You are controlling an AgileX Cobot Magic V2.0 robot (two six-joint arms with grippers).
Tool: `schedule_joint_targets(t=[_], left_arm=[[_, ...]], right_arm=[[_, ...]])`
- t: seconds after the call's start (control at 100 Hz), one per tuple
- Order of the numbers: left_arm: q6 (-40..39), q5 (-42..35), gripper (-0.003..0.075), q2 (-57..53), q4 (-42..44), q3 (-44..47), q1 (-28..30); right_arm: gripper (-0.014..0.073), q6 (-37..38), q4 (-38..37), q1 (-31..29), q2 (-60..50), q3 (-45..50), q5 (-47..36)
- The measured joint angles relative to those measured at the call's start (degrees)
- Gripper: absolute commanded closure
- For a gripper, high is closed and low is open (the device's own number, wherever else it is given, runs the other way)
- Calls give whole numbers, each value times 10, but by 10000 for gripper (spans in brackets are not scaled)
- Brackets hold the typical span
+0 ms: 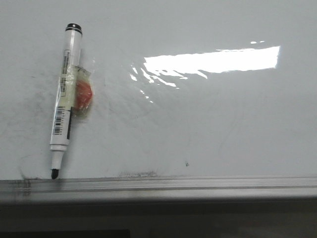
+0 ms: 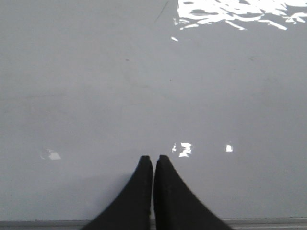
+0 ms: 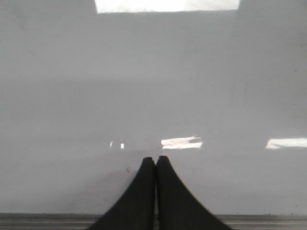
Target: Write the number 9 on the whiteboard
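The whiteboard (image 1: 208, 124) fills the front view, glossy white with faint grey smudges and a bright glare patch (image 1: 213, 62). No number 9 shows on it. A black-capped marker (image 1: 66, 99) with taped orange padding lies on the board at the left, its tip at the grey edge rail (image 1: 173, 184). Neither gripper shows in the front view. My left gripper (image 2: 153, 159) is shut and empty over bare board (image 2: 96, 96). My right gripper (image 3: 155, 159) is shut and empty over bare board (image 3: 153, 72), close to the rail (image 3: 268, 221).
The grey metal rail runs along the board's near edge, with dark smudges (image 1: 138, 174) beside it and a small dark speck (image 1: 186, 162) on the board.
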Motion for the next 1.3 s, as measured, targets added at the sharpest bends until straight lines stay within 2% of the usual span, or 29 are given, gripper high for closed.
schedule_joint_targets(t=[1.05, 1.3], left_arm=[[0, -7, 741, 0, 2, 0, 0], [0, -59, 741, 0, -3, 0, 0]], right_arm=[[657, 0, 0, 0, 0, 0, 0], [657, 0, 0, 0, 0, 0, -59]])
